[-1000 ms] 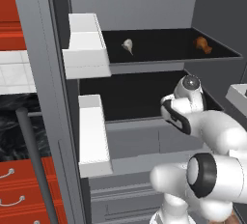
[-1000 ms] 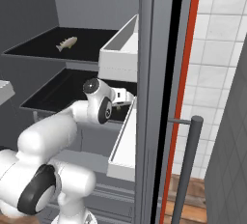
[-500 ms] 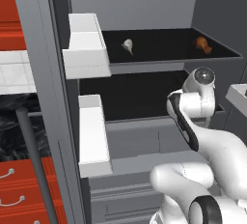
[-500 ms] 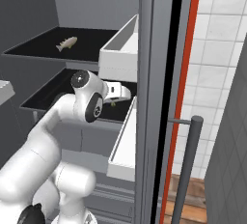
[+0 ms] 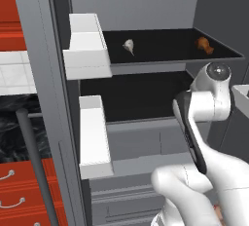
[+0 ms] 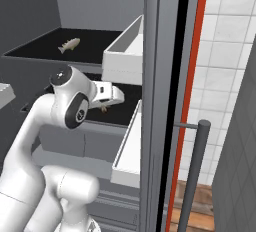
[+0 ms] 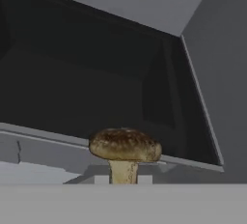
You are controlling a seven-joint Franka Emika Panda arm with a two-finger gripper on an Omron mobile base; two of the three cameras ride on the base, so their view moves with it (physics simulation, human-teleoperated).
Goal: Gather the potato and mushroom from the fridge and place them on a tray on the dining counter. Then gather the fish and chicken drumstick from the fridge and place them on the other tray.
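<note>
The fridge [image 5: 146,6] stands open in front of me. My gripper [image 7: 123,175] is shut on the pale stem of a brown-capped mushroom [image 7: 124,145], held upright above the front edge of the lower black shelf [image 7: 72,88]. In the right base view the gripper [image 6: 109,101] hovers over that shelf with the mushroom [image 6: 103,108] under it. On the upper shelf lie the fish [image 5: 129,46] [image 6: 68,45] and, at the right, the chicken drumstick [image 5: 204,45]. The potato, the trays and the dining counter are out of view.
White door bins [image 5: 87,49] [image 5: 95,137] jut out on the left door, and another pair [image 6: 125,56] on the right door. Bar handles [image 5: 34,166] [image 6: 192,176] stand close by. Fridge drawers [image 5: 141,142] sit under the lower shelf. Red cabinets [image 5: 19,191] are at the left.
The arm's upper joints have risen and turned in front of the lower shelf. The gripper stays shut on the mushroom and has drawn slightly back from the shelf.
</note>
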